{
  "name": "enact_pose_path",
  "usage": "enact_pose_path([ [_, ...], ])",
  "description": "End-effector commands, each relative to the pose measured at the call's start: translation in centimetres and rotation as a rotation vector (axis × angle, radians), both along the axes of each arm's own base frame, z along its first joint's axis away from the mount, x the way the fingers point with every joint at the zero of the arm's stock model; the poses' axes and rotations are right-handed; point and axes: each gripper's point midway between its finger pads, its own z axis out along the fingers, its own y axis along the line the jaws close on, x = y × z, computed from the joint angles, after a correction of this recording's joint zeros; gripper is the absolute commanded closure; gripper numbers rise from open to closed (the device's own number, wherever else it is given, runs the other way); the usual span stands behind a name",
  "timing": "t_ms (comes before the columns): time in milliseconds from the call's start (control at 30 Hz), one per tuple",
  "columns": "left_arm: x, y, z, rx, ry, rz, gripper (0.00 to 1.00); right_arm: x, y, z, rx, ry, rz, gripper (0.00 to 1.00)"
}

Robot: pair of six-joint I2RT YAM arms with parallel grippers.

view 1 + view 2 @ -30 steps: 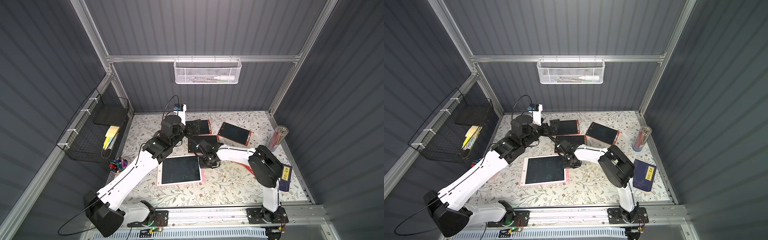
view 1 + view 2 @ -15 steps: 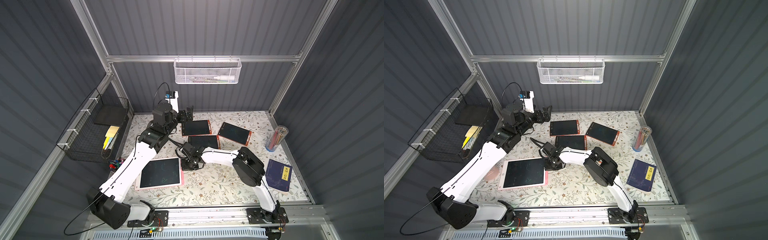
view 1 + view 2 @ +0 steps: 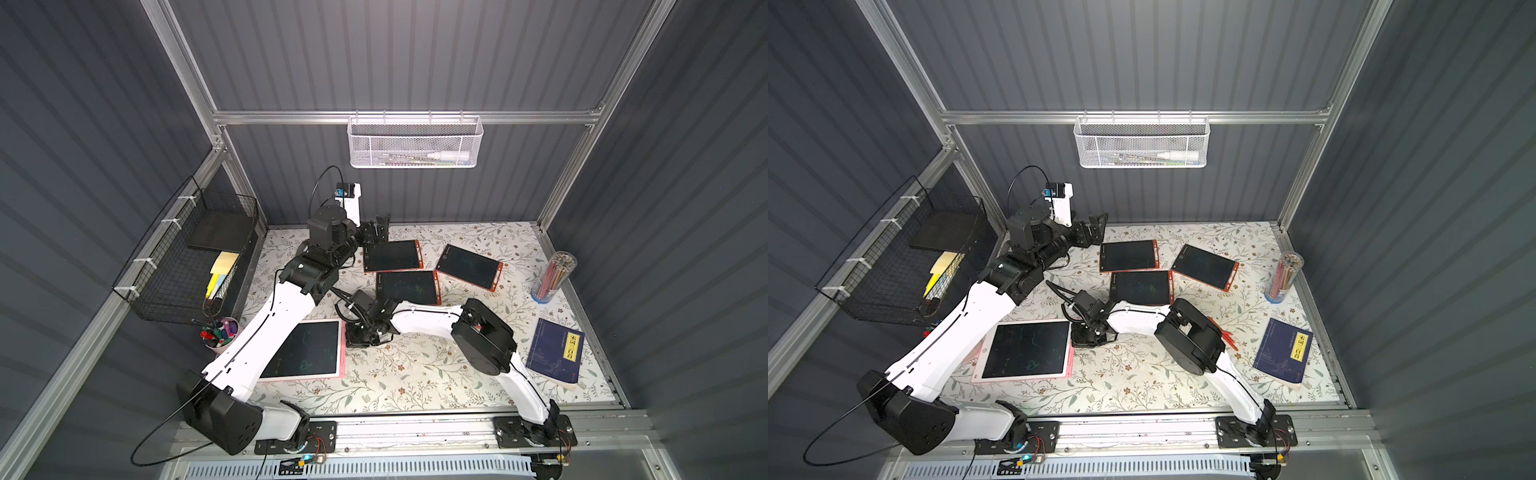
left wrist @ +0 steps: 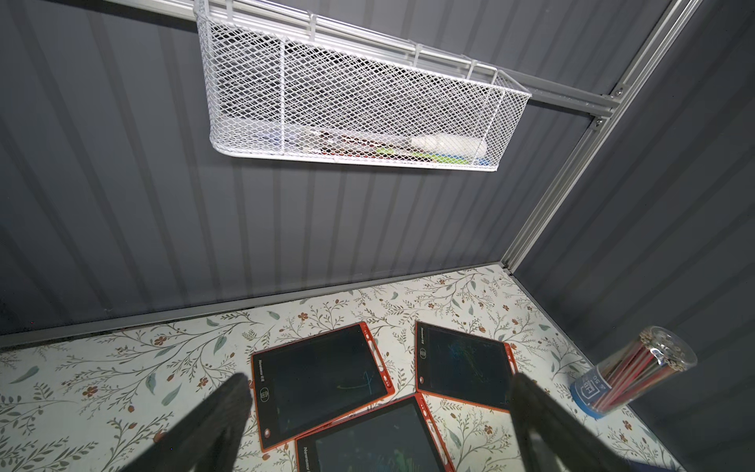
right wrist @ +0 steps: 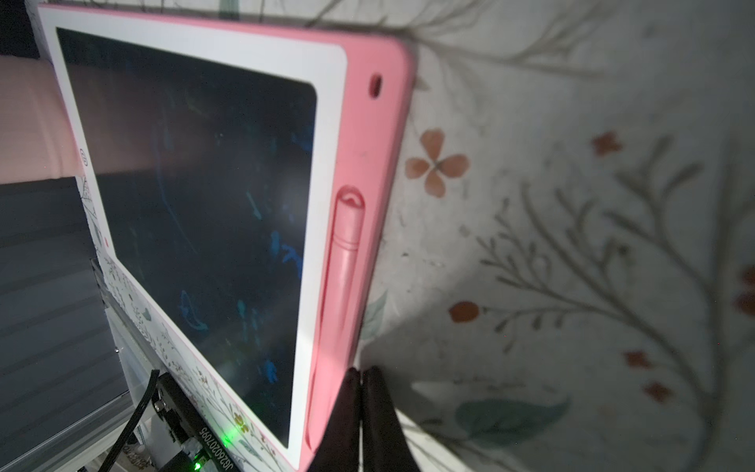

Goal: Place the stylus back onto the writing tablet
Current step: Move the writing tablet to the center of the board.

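The pink-framed writing tablet point(image 3: 305, 352) point(image 3: 1026, 351) lies flat at the front left of the table. In the right wrist view the pink stylus point(image 5: 345, 261) lies in the slot along the tablet's pink edge point(image 5: 376, 163). My right gripper point(image 5: 361, 372) point(image 3: 360, 336) point(image 3: 1086, 337) is shut with nothing between its fingers. Its tips sit low against that pink edge, beside the stylus's end. My left gripper point(image 3: 380, 227) point(image 3: 1096, 226) point(image 4: 378, 388) is open and empty, raised near the back wall, far from the tablet.
Three orange-framed tablets point(image 3: 390, 255) point(image 3: 407, 286) point(image 3: 469, 266) lie at the back middle. A tube of pencils point(image 3: 555, 276) and a blue book point(image 3: 555, 353) are at the right. A pen cup point(image 3: 220, 332) and black wire basket point(image 3: 195, 253) are left; a white mesh basket point(image 3: 415, 143) hangs behind.
The pink tablet has slid leftward across the table, with my shut right gripper moving left alongside its edge. My left arm has swung up and back toward the rear wall, still open.
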Motion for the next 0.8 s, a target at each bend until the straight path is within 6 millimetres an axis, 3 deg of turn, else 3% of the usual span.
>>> enact_pose_path([
  [0, 0.1, -0.2, 0.0, 0.010, -0.019, -0.020, 0.01, 1.2, -2.6, 0.0, -0.066, -0.036, -0.045, 0.91],
  [233, 0.5, -0.4, -0.6, 0.015, -0.012, -0.018, 0.01, 2.7, -7.7, 1.6, -0.168, -0.182, -0.031, 0.89],
  [433, 1.1, -0.6, -0.9, 0.021, -0.011, -0.017, 0.01, 3.1, -14.4, 2.7, -0.216, -0.228, -0.072, 0.82],
  [633, 2.6, -1.1, -3.7, 0.029, 0.030, -0.024, 0.01, 5.0, -20.9, 4.4, -0.215, -0.250, -0.184, 0.67],
  [767, 3.9, -1.5, -6.8, 0.025, 0.085, -0.028, 0.01, 6.8, -24.3, 5.3, -0.208, -0.259, -0.258, 0.62],
])
